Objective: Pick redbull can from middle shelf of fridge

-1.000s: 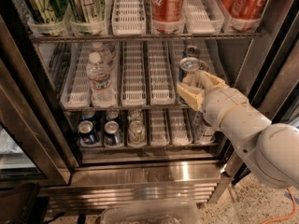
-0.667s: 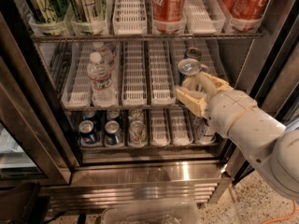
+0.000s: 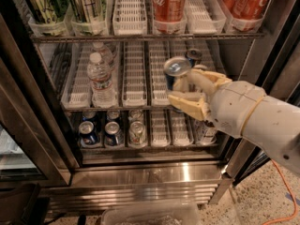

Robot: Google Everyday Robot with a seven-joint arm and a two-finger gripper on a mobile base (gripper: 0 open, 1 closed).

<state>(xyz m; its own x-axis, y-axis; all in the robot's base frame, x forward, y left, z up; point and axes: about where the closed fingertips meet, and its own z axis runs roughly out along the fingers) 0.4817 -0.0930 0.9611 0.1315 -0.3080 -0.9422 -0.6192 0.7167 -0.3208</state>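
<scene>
Setting: speckled floor (image 3: 262,198) at lower right with an orange cable (image 3: 282,184) lying across it; I am viewing the inside of the fridge (image 3: 140,175), with its dark frame at both sides and a steel grille base below.
Top shelf: green cans (image 3: 63,3) at left, red Coca-Cola cans (image 3: 168,1) at centre and right, all upright in white lane trays.
Middle shelf (image 3: 136,108): wire rack with long white slotted trays and a steel bar along the front edge.
Water bottles (image 3: 100,78): two, upright, one behind the other in a left-hand lane of the middle shelf.
Redbull can (image 3: 175,74): right of centre at the front of the middle shelf, tilted so its silver top faces me. I cannot tell whether its base touches the tray.
Pincer (image 3: 182,87): closed on the redbull can, one tan finger on the right of the can body, the other across its lower part.
Arm (image 3: 253,116): white casing, entering from the right edge and reaching leftward into the fridge opening.
Rear can (image 3: 193,56): upright, deep on the middle shelf, just above the pincer as I see it.
Lower shelf: four dark-blue cans (image 3: 88,132) at left, a silver-topped can (image 3: 136,131) beside them, and one more can partly hidden under the arm.
Foreground: clear plastic bin (image 3: 150,214) at the bottom edge, contents unclear.
</scene>
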